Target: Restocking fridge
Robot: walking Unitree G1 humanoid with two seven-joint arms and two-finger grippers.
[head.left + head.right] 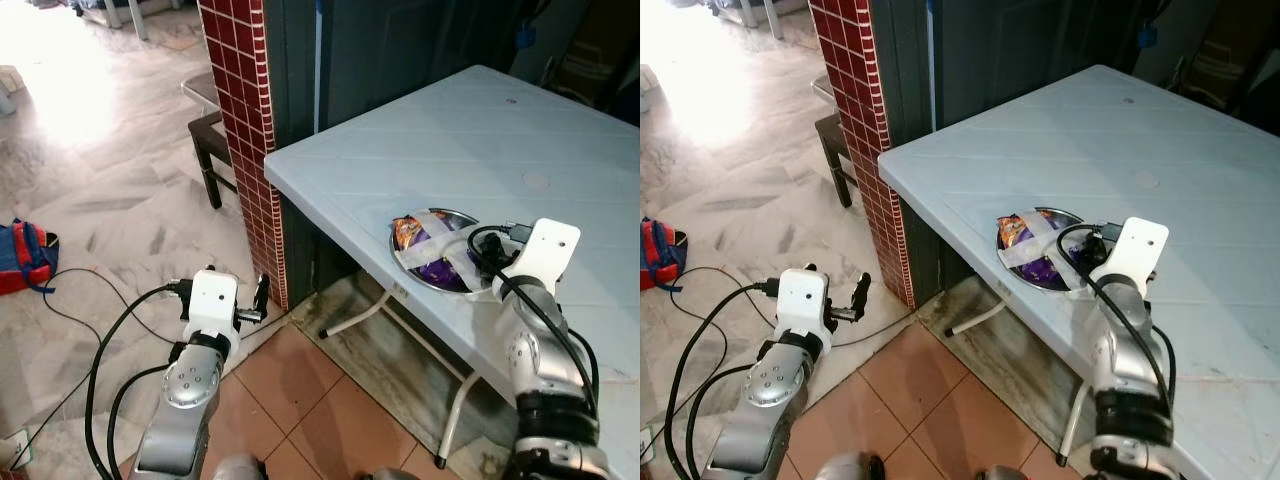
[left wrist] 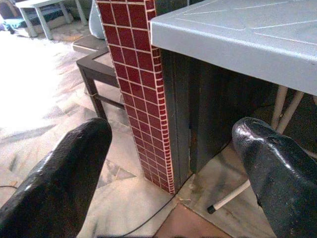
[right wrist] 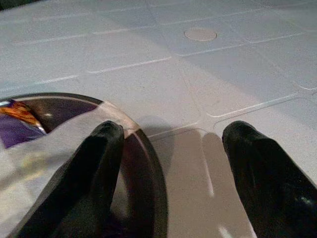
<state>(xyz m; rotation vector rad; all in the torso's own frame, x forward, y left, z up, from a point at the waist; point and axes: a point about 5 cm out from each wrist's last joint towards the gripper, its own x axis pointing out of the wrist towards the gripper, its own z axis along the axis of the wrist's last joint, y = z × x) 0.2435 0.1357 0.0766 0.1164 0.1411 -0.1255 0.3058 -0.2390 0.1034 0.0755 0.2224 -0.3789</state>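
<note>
A metal bowl (image 1: 440,268) holding orange and purple snack packets (image 1: 412,234) is seen near the white table's (image 1: 500,140) edge, straddled by the spread right gripper (image 3: 168,148), while the left gripper (image 2: 168,163) is held open above the floor.

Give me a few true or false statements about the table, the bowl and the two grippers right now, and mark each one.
1. The metal bowl sits near the edge of the white table. True.
2. The bowl is empty. False: it holds wrapped snack packets.
3. The right gripper is open, one finger over the bowl's rim. True.
4. The left gripper is holding a packet. False: it is open and holds nothing, low beside the table.
5. A red tiled pillar stands at the table's corner. True.
6. A green bag lies on the floor. False: the bag is red and blue.
</note>
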